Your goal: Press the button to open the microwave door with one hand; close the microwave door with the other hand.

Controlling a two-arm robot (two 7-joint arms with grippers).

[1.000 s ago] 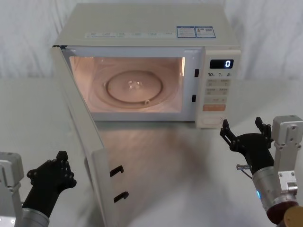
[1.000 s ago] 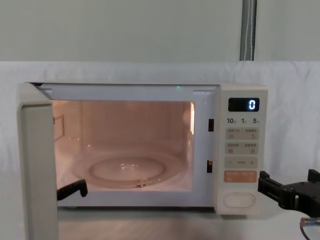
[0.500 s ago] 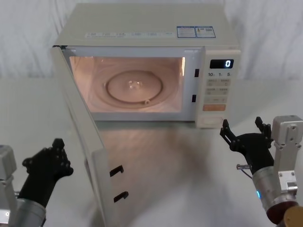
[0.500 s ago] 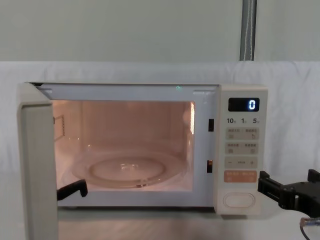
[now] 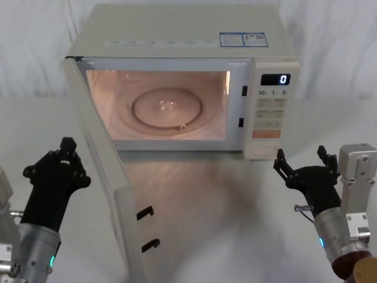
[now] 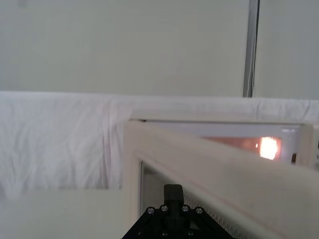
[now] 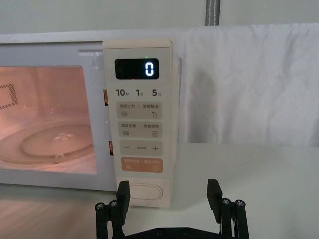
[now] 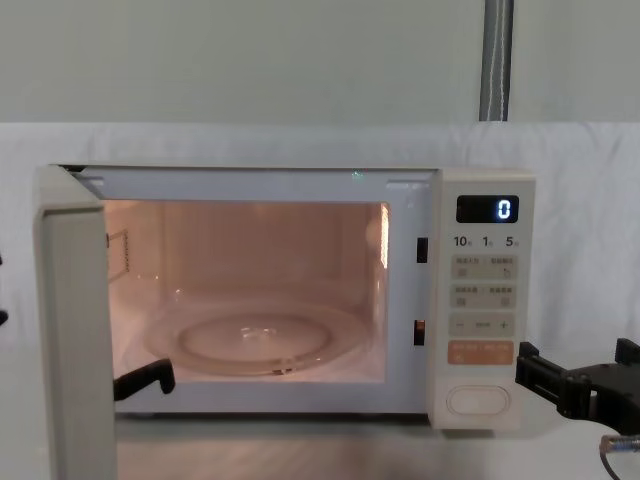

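Observation:
The microwave door stands wide open, swung out toward me on the left, its edge facing the chest view. My left gripper is raised just outside the door's outer face, shut and holding nothing. The left wrist view has its fingertips in front of the door. The button sits at the foot of the control panel, also visible from the chest. My right gripper hovers open a short way in front of the button, apart from it.
The lit cavity holds a glass turntable. An orange key lies above the button, and the display reads 0. The microwave stands on a white table with white cloth draped behind it.
My left gripper has risen and moved forward, closer to the open door's outer side. The right gripper and the door have not moved.

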